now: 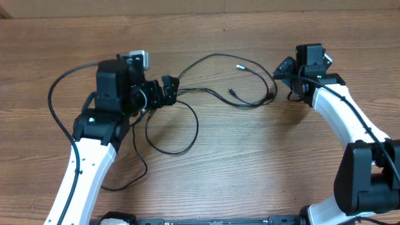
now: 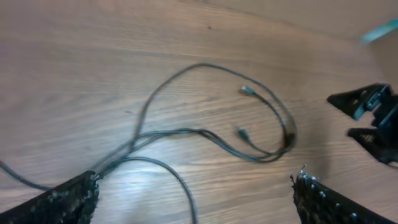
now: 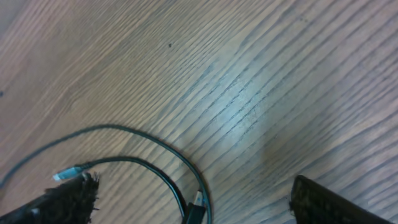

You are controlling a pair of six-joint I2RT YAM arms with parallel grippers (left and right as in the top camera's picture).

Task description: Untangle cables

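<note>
1. Overhead: the cables (image 1: 212, 94) lie on the wooden table (image 1: 206, 181) in a loose tangle. They run from the left gripper (image 1: 169, 90) across to the right gripper (image 1: 284, 76), and one more loop sags toward the near edge. Two small plug ends (image 1: 239, 65) lie free inside the tangle. The left gripper's dark body hides the spot where the strands meet it, and from this view I cannot tell either gripper's finger gap.
2. Left wrist: its fingers (image 2: 62, 199) are cut off by the bottom edge and stand spread wide, pinching nothing. The strands run out past the tip on the view's left side. The right gripper shows only as a blurred dark shape at the right edge.
3. Right wrist: its fingers (image 3: 336, 205) are also spread, with only the tips in view. Two strands curve between them, nearer the left tip, and a pale plug lies just beside that tip — whether it touches is unclear. A dark connector is cut off at the bottom edge.
</note>
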